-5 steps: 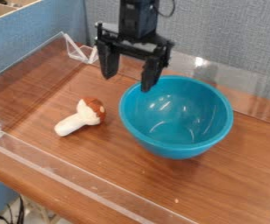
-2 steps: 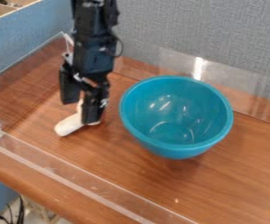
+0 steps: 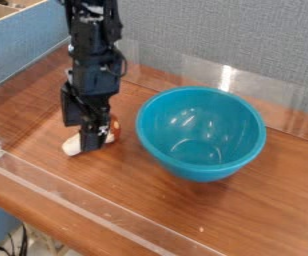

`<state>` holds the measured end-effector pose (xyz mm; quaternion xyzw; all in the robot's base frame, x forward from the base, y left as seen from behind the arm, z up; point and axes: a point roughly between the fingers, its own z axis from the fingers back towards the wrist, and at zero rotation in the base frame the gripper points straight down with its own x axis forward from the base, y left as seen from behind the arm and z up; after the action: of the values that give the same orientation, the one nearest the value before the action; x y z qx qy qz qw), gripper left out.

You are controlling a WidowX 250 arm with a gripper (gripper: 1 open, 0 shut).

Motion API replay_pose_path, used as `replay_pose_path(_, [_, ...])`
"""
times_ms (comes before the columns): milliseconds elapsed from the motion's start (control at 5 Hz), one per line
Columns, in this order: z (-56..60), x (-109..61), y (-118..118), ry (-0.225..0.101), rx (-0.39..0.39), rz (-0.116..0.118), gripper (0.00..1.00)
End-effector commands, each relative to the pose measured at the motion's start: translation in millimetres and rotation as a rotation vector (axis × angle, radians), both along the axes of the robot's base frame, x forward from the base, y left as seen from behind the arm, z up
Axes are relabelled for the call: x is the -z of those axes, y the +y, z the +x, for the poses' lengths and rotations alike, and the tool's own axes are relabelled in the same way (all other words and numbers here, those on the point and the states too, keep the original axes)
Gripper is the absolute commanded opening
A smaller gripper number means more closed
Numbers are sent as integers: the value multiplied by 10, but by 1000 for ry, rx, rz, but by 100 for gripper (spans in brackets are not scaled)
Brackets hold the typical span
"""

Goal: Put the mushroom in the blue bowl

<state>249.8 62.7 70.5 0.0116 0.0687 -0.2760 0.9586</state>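
Note:
The mushroom lies on its side on the wooden table, its cream stem pointing left and its reddish-brown cap mostly hidden behind my fingers. My gripper points straight down over it, open, with its fingers over the stem where it meets the cap. I cannot tell whether the fingers touch it. To the right, the blue bowl sits upright and empty, a short gap from my gripper.
The wooden table is ringed by a low clear plastic wall along the front and sides. A blue fabric panel stands at the back left, a grey one behind the bowl.
My gripper has swung left from above the bowl's back rim, rolled, and come down over the mushroom. It stayed open throughout. The mushroom and bowl have not moved.

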Motion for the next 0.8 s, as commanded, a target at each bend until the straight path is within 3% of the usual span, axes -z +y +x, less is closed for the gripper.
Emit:
replay_pose_path(0, [20,-153,107,-82,-36,0,100])
replay_pose_path(200, [20,-117,166,-91,-63,-10,100])
replay_pose_path(600, [206,87,155,-111,22,-32,100])
